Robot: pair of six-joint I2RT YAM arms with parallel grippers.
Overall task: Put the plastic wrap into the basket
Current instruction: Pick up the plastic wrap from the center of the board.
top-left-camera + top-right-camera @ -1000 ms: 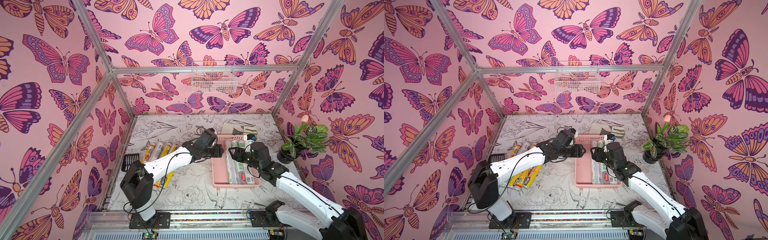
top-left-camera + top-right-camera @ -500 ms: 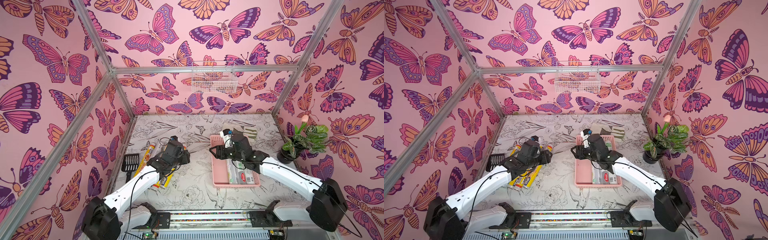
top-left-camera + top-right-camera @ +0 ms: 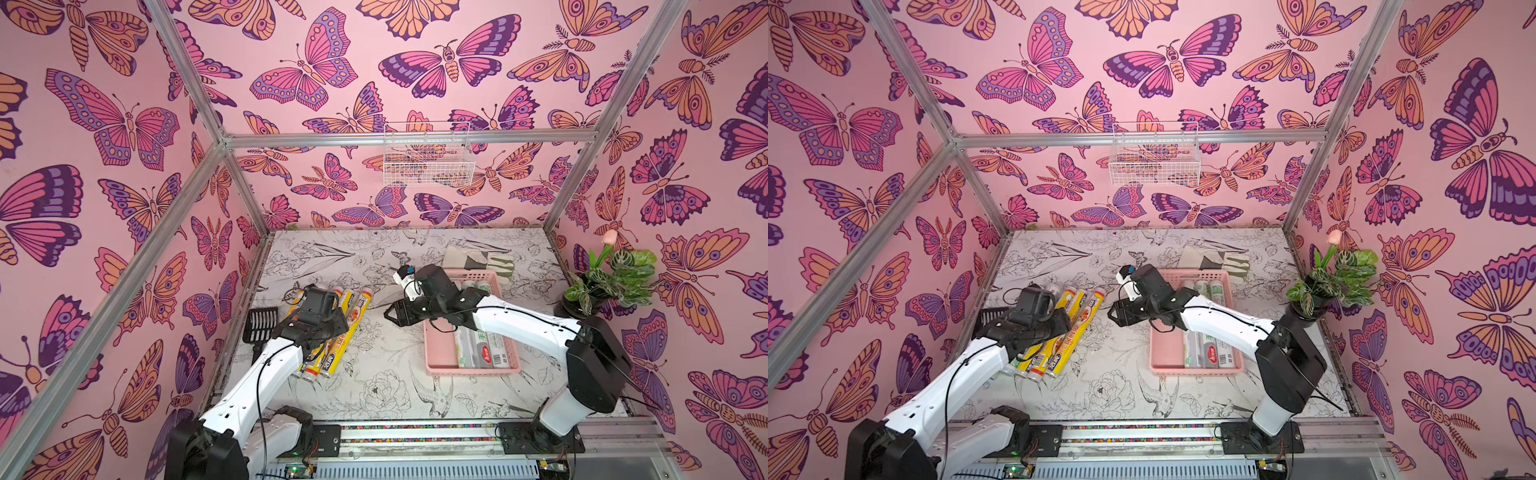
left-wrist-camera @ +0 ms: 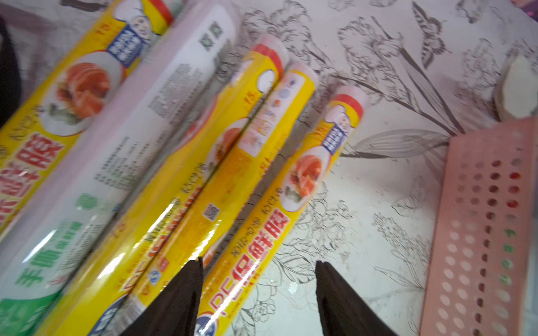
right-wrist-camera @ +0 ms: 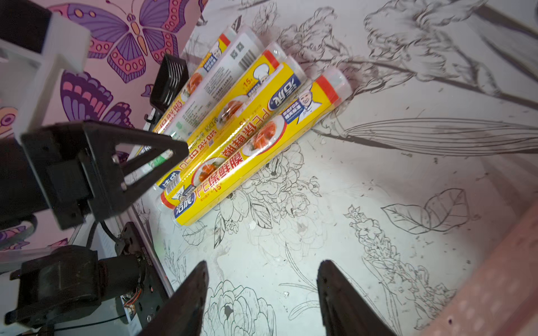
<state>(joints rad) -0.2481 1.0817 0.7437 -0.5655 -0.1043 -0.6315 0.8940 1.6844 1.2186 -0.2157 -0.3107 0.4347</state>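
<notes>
Several yellow plastic wrap rolls (image 3: 353, 320) (image 3: 1077, 332) (image 5: 256, 145) lie side by side at the table's left, with a whitish roll (image 4: 131, 131) among them. Whitish rolls with green print (image 3: 478, 349) (image 3: 1204, 353) lie in the pink basket (image 3: 432, 365) (image 3: 1154, 365) (image 4: 480, 232). My left gripper (image 3: 338, 328) (image 4: 259, 261) hovers open over the near half of the rightmost yellow roll (image 4: 262, 203), gripping nothing. My right gripper (image 3: 392, 318) (image 3: 1115, 313) (image 5: 263, 262) is open and empty over bare table between the rolls and the basket.
A black slotted scoop (image 3: 259, 324) lies by the left wall beside the rolls. A potted plant (image 3: 602, 282) stands at the right wall. A folded cloth (image 3: 478, 257) lies behind the basket. A white wire basket (image 3: 428, 162) hangs on the back wall.
My left gripper drew back from the basket's left edge to above the yellow rolls, its jaws widening. My right gripper swung left from over the basket to over the table.
</notes>
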